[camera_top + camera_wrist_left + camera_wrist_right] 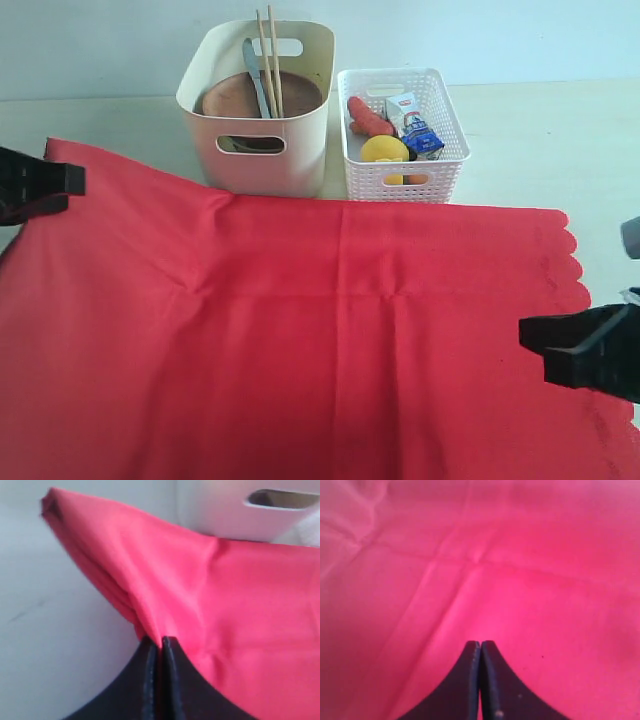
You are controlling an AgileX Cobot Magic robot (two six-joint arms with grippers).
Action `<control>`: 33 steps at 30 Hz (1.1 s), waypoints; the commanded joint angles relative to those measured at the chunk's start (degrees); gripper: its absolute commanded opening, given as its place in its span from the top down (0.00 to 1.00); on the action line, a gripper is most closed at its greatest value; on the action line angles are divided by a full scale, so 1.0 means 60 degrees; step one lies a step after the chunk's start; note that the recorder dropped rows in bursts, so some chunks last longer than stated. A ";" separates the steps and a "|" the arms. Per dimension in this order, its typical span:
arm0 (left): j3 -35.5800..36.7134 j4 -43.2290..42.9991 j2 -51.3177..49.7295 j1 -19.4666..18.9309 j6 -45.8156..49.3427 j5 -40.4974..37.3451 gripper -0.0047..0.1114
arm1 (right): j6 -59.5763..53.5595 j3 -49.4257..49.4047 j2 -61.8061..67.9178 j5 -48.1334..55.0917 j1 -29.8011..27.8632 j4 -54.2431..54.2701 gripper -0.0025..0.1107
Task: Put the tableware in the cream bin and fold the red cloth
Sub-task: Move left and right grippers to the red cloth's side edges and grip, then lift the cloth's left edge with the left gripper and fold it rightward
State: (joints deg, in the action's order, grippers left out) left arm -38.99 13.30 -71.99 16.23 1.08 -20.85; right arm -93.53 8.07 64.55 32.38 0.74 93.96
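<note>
The red cloth [300, 320] lies spread over most of the table, its scalloped edge on the right. My left gripper [78, 180] is at the cloth's far left edge. In the left wrist view it [160, 639] is shut on a raised fold of the cloth [240, 605]. My right gripper [522, 335] hangs over the cloth near the scalloped edge. Its jaws [480, 642] are shut, and the cloth [520, 555] beyond them looks flat. The cream bin [300, 160] stands behind the cloth with a brown plate [235, 98], chopsticks [270, 60] and a knife [255, 75] in it.
A white lattice basket [440, 175] stands to the right of the cream bin and holds a lemon [384, 148], a sausage [368, 117] and a blue and white snack packet. Both containers touch the cloth's far edge. Bare tabletop shows at the far right.
</note>
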 commanded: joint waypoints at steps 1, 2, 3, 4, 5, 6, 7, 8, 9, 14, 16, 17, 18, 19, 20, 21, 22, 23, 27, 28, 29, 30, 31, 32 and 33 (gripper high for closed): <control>-0.0771 0.0390 0.0020 0.1819 0.0014 0.0037 0.96 | -0.1830 0.0309 0.2251 0.0364 -0.0023 0.0997 0.98; -0.0943 0.0390 -0.0037 0.2157 0.0014 0.0037 0.96 | -0.2064 0.0394 0.2680 0.0503 -0.0023 0.0997 0.98; -0.1173 0.0390 -0.0135 0.2541 0.0014 0.0037 0.96 | -0.2163 0.0481 0.3072 0.0620 -0.0023 0.0997 0.98; -0.1407 0.0390 -0.0263 0.2883 0.0014 0.0057 0.96 | -0.2163 0.0592 0.3415 0.0722 -0.0023 0.0997 0.98; -0.1601 0.0390 -0.0403 0.3144 0.0014 0.0058 0.96 | -0.2184 0.0653 0.3657 0.0756 -0.0023 0.0997 0.98; -0.1850 0.0390 -0.0575 0.3448 0.0014 0.0058 0.96 | -0.2203 0.0732 0.3917 0.0756 -0.0023 0.0997 0.98; -0.2107 0.0390 -0.0770 0.3738 0.0014 0.0058 0.96 | -0.2230 0.0790 0.4131 0.0756 -0.0023 0.0997 0.98; -0.2364 0.0390 -0.0950 0.4011 0.0014 0.0058 0.96 | -0.2230 0.0821 0.4274 0.0737 -0.0023 0.0997 0.98; -0.2626 0.0390 -0.1197 0.4268 0.0014 0.0058 0.96 | -0.2230 0.0839 0.4405 0.0719 -0.0023 0.0997 0.98; -0.3968 0.0111 -0.2646 0.5492 0.0037 -0.0083 0.96 | -0.2468 0.0839 0.4453 0.0855 -0.0023 0.0997 0.98; -0.4490 0.0066 -0.3203 0.5885 0.0037 -0.0107 0.96 | -0.2468 0.0839 0.4453 0.0834 -0.0023 0.0997 0.98; -0.4779 0.0066 -0.3497 0.6059 0.0037 -0.0157 0.96 | -0.2468 0.0839 0.4453 0.0816 -0.0023 0.0997 0.98; -0.5063 0.0066 -0.3778 0.6203 0.0037 -0.0178 0.96 | -0.2468 0.0839 0.4453 0.0755 -0.0023 0.0997 0.98; -0.5329 0.0066 -0.4032 0.6323 0.0037 -0.0219 0.96 | -0.2468 0.0839 0.4453 0.0664 -0.0023 0.0997 0.98; -0.5590 0.0066 -0.4270 0.6429 0.0037 -0.0318 0.96 | -0.2468 0.0839 0.4453 0.0547 -0.0023 0.0997 0.98; -0.5784 0.0066 -0.4439 0.6504 0.0037 -0.0417 0.96 | -0.2468 0.0881 0.4412 0.0369 -0.0023 0.0997 0.98; -0.6001 0.0066 -0.4634 0.6568 0.0037 -0.0508 0.96 | -0.2339 0.0928 0.4325 0.0082 -0.0023 0.0997 0.98; -0.6195 0.0066 -0.4795 0.6621 0.0037 -0.0581 0.96 | -0.2163 0.0952 0.4169 -0.0241 -0.0023 0.0997 0.98; -0.6722 0.0124 -0.5298 0.6643 0.0037 -0.0715 0.96 | -0.1337 0.0978 0.2848 -0.1704 -0.0023 0.0997 0.98; -0.6809 0.0124 -0.5411 0.6643 0.0037 -0.0715 0.96 | -0.1018 0.0978 0.2238 -0.2189 -0.0023 0.0997 0.98; -0.6888 0.0124 -0.5515 0.6643 0.0037 -0.0739 0.96 | -0.0832 0.0957 0.1818 -0.2443 -0.0023 0.0997 0.98; -0.6952 0.0124 -0.5601 0.6692 0.0037 -0.0738 0.96 | -0.0704 0.0915 0.1345 -0.2630 -0.0023 0.0997 0.98; -0.7049 0.0100 -0.5720 0.6733 0.0075 -0.0738 0.96 | -0.0536 0.0864 0.0611 -0.2888 -0.0023 0.0997 0.98; -0.7168 0.0098 -0.5845 0.6829 0.0182 -0.0712 0.96 | -0.0423 0.0814 0.0099 -0.3033 -0.0023 0.0997 0.98; -0.7293 0.0098 -0.5975 0.6883 0.0232 -0.0689 0.96 | -0.0299 0.0756 -0.0563 -0.3254 -0.0023 0.0997 0.98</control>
State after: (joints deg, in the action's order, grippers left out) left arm -80.76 13.94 -106.15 56.29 1.43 -25.56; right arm -98.00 13.51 70.27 16.39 0.74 99.65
